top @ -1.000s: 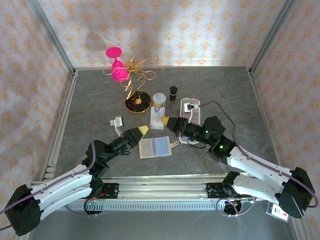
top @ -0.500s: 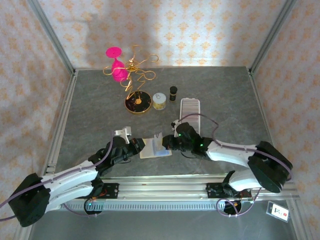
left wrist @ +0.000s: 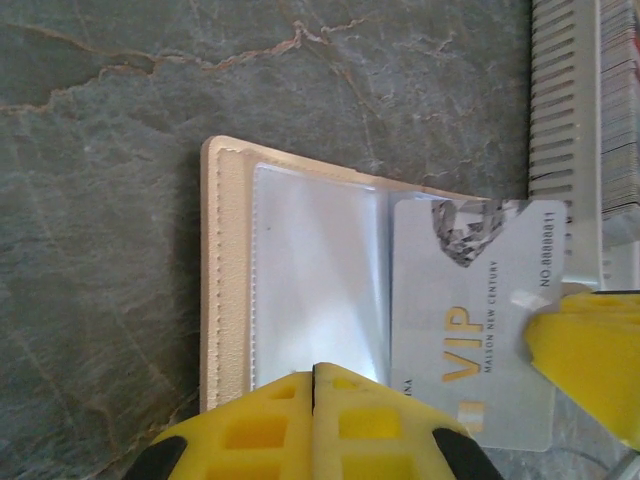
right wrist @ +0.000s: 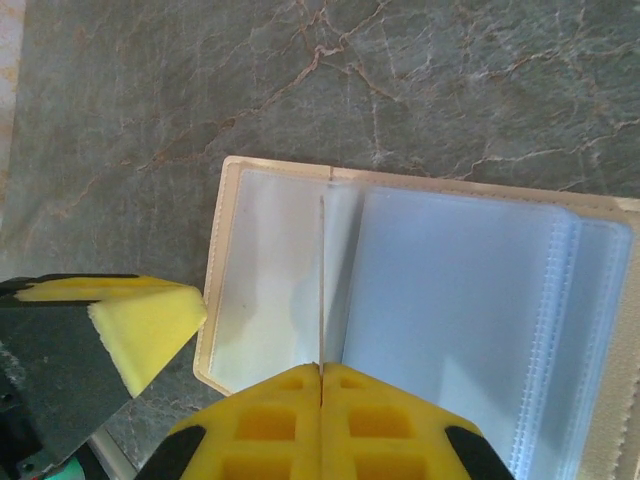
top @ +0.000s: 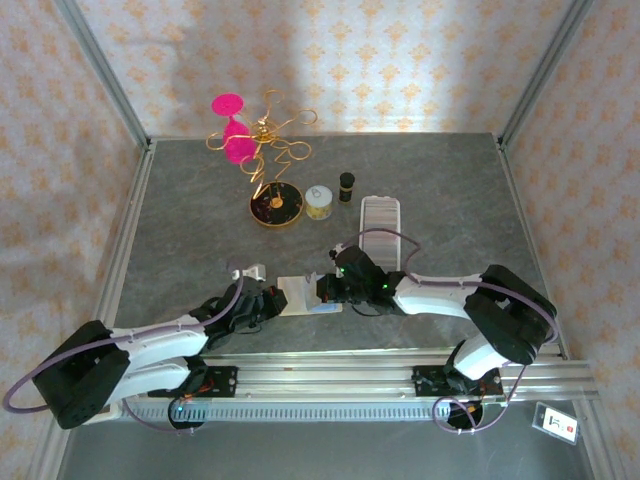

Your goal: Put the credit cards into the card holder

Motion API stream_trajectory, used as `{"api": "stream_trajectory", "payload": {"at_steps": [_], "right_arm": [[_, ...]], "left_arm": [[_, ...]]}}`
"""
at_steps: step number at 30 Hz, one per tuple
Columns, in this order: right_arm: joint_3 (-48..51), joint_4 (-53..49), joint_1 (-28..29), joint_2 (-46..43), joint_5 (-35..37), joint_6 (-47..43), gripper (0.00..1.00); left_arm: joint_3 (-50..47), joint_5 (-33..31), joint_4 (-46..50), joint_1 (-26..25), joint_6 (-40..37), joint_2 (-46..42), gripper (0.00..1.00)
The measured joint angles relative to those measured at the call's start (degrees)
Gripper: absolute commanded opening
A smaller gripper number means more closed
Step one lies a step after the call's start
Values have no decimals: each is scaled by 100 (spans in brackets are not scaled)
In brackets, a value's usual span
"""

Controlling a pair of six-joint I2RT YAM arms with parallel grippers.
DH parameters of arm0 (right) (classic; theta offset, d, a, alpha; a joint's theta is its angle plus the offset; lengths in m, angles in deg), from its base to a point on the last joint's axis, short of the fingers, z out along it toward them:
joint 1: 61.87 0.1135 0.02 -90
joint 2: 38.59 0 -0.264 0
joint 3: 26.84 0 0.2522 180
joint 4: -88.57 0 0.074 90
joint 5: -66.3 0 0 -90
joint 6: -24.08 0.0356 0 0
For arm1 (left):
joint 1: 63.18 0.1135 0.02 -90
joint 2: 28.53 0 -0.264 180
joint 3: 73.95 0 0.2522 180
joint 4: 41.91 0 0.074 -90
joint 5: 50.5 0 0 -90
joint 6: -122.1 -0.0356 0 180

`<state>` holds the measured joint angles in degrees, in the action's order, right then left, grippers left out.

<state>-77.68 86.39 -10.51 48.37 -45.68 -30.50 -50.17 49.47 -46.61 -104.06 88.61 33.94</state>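
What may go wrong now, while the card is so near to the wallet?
1. The right claw holds the card by one edge; it may slip over the clear sleeves instead of entering a pocket.
2. The left claw is shut at the wallet rim; if it does not grip, the wallet may slide.
3. Both claws are close and may collide.

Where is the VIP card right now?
In the left wrist view, the VIP card sits over the right half of the open card holder, with the right gripper's yellow finger on its right edge.
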Motion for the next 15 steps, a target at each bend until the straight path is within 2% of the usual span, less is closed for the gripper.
{"api": "stream_trajectory", "payload": {"at_steps": [15], "right_arm": [[0, 319, 26, -2, 151, 507, 0]], "left_arm": [[0, -7, -57, 0, -162, 393, 0]]}}
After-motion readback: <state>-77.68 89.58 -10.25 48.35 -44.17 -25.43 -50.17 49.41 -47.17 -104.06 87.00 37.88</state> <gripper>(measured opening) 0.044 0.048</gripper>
